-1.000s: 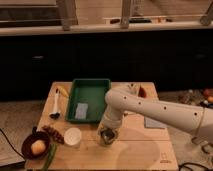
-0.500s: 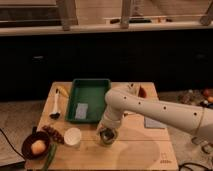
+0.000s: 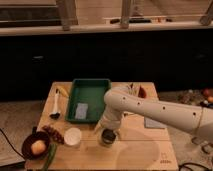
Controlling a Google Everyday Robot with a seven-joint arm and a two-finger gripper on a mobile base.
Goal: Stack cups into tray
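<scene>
The dark-green tray (image 3: 98, 85) lies at the back middle of the wooden table, with a pale blue-grey pad (image 3: 82, 110) lying inside it. The plain white cup (image 3: 73, 136) stands on the table in front of the tray's left corner. The greenish-grey shiny cup (image 3: 107, 137) stands to the right of the white cup, just in front of the tray. My gripper (image 3: 106, 126) hangs from the white arm directly over the greenish-grey cup, at its rim.
A dark brown bowl with an orange fruit (image 3: 37, 146) sits at the front left, with dark red items (image 3: 53, 134) beside it. A white-handled utensil (image 3: 56, 106) lies left of the tray. A grey pad (image 3: 154, 122) lies at the right, small items (image 3: 137, 90) behind.
</scene>
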